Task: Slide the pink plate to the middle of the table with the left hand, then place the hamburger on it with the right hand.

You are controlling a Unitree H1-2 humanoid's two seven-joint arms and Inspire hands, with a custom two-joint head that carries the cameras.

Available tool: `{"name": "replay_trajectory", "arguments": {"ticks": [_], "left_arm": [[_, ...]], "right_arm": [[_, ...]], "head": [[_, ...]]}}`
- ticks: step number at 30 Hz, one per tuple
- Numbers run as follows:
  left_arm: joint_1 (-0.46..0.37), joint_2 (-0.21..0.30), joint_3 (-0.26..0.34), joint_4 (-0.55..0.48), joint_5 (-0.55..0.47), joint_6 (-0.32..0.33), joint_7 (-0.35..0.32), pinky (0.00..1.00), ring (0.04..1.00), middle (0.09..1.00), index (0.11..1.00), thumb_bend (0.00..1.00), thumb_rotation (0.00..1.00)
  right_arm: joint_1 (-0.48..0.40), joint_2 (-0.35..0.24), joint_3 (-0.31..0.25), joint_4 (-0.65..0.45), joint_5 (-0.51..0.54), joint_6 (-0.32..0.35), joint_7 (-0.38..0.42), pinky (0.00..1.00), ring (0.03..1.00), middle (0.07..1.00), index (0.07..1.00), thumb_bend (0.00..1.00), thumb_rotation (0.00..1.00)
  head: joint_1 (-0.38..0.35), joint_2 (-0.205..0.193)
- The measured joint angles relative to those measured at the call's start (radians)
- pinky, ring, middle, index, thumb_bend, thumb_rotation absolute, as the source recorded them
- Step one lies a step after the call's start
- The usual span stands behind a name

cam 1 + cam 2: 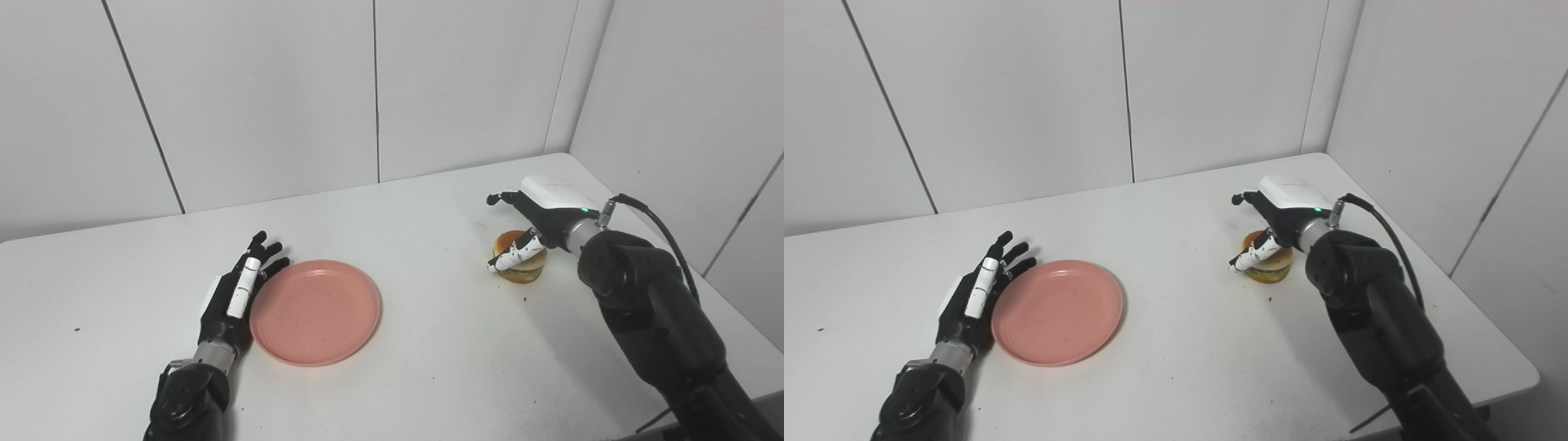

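Observation:
A pink plate [315, 312] lies flat on the white table [429, 367], left of the middle. My left hand [236, 294] is open, fingers straight, lying edge-on against the plate's left rim. A hamburger [525, 273] sits on the table at the right. My right hand [542, 214] hovers over it with the fingers spread past its far side and the thumb [514, 254] across its front; the hand is open and partly hides the bun. The same scene shows in the right eye view, with the plate [1056, 312] and the hamburger [1271, 274].
White panel walls close off the back and right sides of the table. The table's right edge [723, 306] runs close behind my right arm. A black cable [658, 223] loops off the right wrist. Small dark specks dot the tabletop.

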State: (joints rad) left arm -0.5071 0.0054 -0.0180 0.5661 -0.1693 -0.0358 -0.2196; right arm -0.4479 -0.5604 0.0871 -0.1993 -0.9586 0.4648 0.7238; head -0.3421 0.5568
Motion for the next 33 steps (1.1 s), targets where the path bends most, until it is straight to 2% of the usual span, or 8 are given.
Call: {"name": "replay_trajectory", "arguments": {"ticks": [5,10,15,19,24,26,30,33], "left_arm": [[0.0,0.001,0.0,-0.001,0.0,0.0,0.0,0.89,0.839,0.894,0.931,0.82,0.82],[0.0,0.001,-0.001,-0.005,0.0,0.001,0.0,0.91,0.838,0.895,0.929,0.81,0.82],[0.0,0.001,-0.003,-0.004,0.0,0.001,0.0,0.92,0.844,0.895,0.928,0.8,0.83],[0.0,0.001,-0.005,-0.004,0.0,0.001,0.0,0.93,0.843,0.894,0.918,0.79,0.83],[0.0,0.001,-0.006,-0.004,-0.002,0.001,0.0,0.93,0.837,0.89,0.912,0.79,0.82],[0.0,0.001,-0.006,-0.004,-0.002,0.001,0.0,0.92,0.831,0.885,0.913,0.79,0.82],[0.0,0.001,-0.008,-0.003,-0.002,0.0,0.0,0.9,0.827,0.887,0.922,0.78,0.83],[0.0,0.001,-0.01,-0.003,-0.002,0.0,0.0,0.89,0.826,0.891,0.927,0.78,0.83]], "right_arm": [[-0.001,-0.01,0.04,0.065,-0.038,-0.003,-0.046,0.7,0.838,0.864,0.829,1.0,0.33],[-0.004,-0.035,0.072,0.126,-0.067,-0.011,-0.106,0.77,0.865,0.879,0.826,1.0,0.33],[-0.007,-0.045,0.087,0.155,-0.069,-0.014,-0.131,0.81,0.872,0.881,0.822,1.0,0.33],[-0.017,-0.051,0.108,0.188,-0.07,-0.019,-0.149,0.8,0.851,0.871,0.816,1.0,0.34],[-0.031,-0.056,0.129,0.249,-0.068,-0.034,-0.18,0.72,0.808,0.828,0.804,1.0,0.34],[-0.033,-0.056,0.131,0.256,-0.062,-0.035,-0.187,0.68,0.787,0.816,0.798,1.0,0.35],[-0.042,-0.055,0.134,0.259,-0.05,-0.035,-0.188,0.67,0.768,0.797,0.798,1.0,0.34],[-0.046,-0.055,0.134,0.259,-0.03,-0.035,-0.187,0.61,0.743,0.779,0.794,1.0,0.34]], "head": [[0.0,0.0],[0.005,0.0],[0.006,-0.002],[0.008,0.0],[0.008,0.002],[0.011,0.003],[0.008,0.003],[0.009,0.003]]}}
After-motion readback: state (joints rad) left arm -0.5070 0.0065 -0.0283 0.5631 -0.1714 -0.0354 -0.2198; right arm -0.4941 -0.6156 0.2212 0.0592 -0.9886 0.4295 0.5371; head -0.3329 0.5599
